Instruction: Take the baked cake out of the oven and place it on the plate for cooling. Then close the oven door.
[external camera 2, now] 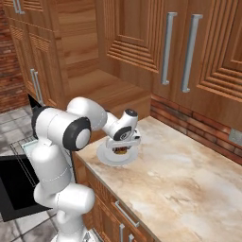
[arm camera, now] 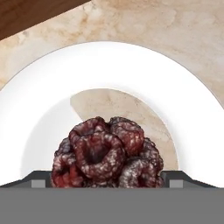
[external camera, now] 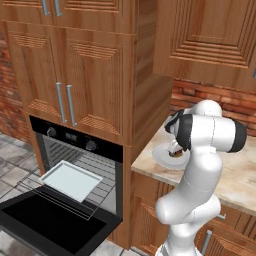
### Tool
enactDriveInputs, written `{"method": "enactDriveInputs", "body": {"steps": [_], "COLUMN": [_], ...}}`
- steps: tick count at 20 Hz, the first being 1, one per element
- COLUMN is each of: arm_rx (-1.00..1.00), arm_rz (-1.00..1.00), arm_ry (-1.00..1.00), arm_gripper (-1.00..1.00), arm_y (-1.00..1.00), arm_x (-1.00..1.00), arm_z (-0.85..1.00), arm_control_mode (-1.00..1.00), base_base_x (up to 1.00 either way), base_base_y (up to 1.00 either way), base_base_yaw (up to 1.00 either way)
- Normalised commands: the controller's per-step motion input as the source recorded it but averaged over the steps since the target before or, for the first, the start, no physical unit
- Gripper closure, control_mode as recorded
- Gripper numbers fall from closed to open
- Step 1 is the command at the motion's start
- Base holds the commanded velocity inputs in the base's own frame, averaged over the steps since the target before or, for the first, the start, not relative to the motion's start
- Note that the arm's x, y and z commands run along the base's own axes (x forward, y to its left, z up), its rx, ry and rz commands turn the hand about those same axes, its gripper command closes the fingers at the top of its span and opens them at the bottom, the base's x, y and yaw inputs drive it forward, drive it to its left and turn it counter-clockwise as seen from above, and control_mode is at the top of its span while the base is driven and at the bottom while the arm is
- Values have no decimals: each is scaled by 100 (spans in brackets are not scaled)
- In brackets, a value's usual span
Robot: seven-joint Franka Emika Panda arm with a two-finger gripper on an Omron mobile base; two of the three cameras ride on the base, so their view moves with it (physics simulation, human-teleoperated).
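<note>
A beige marbled counter (external camera 2: 189, 179) runs beneath wooden cabinets; a white round plate (external camera 2: 106, 158) rests directly on it near its left end; a dark lumpy cake (arm camera: 107, 153) sits on the plate.

The cake (arm camera: 107, 153), a dark, knobbly brown-red lump, sits on the white round plate (arm camera: 109, 65) at the lower centre of the hand view. The plate rests on the marble counter, centre of the right base view. The black oven (external camera: 80, 165) stands at lower left, its door (external camera: 45, 225) dropped open and flat.
</note>
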Motion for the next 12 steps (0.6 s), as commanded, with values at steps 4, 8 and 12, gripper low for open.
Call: {"method": "enactDriveInputs", "body": {"steps": [4, 8, 12], "arm_rx": [0, 0, 0], "arm_rz": [0, 0, 0], "arm_ry": [-4, -2, 0], "arm_gripper": [100, -100, -100], "arm_y": [1, 1, 0], "arm_x": [0, 0, 0], "arm_z": [-19, -7, 0], "arm_control_mode": [-100, -100, -100], "base_base_x": [0, 0, 0], "base_base_y": [0, 0, 0], "base_base_yaw": [0, 0, 0]}}
